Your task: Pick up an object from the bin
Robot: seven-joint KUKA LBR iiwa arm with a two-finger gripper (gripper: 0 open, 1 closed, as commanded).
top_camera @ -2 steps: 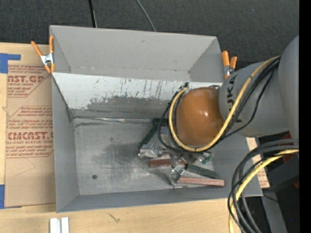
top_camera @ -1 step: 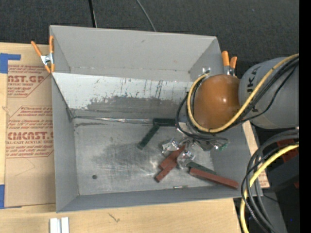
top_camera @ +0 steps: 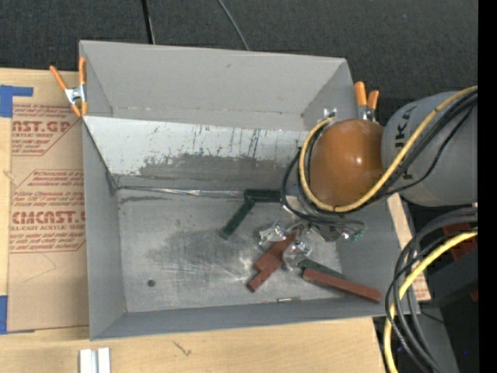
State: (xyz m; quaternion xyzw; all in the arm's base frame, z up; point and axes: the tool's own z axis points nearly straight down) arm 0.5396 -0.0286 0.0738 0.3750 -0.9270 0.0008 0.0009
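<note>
1. Red-brown bar (top_camera: 262, 271) is seen lying flat on the bin (top_camera: 194, 92) floor, right of centre and near the front wall, tilted so that its upper end points up-right.
2. Pincer (top_camera: 286, 244) is found low in the bin, right at the bar's upper end; that end is partly covered by the pincer's metal.
3. Pincer state cannot be told: open or closed is not resolved, and a grip on the bar cannot be confirmed.
4. Orange cover (top_camera: 345, 162) on the wrist is seen above the pincer, ringed by yellow and black cables (top_camera: 303, 173); the arm (top_camera: 435, 146) is brought in from the right over the bin's right wall.
5. Long strip (top_camera: 345, 284), dark at its left end and red-brown along the rest, is laid just right of the bar, near the front-right corner; whether the two are touching cannot be told.
6. Dark green L-shaped piece (top_camera: 241, 214) is laid on the floor left of the pincer, apart from the bar.
7. Back wall and floor are marked by dark scuffs (top_camera: 194, 158).
</note>
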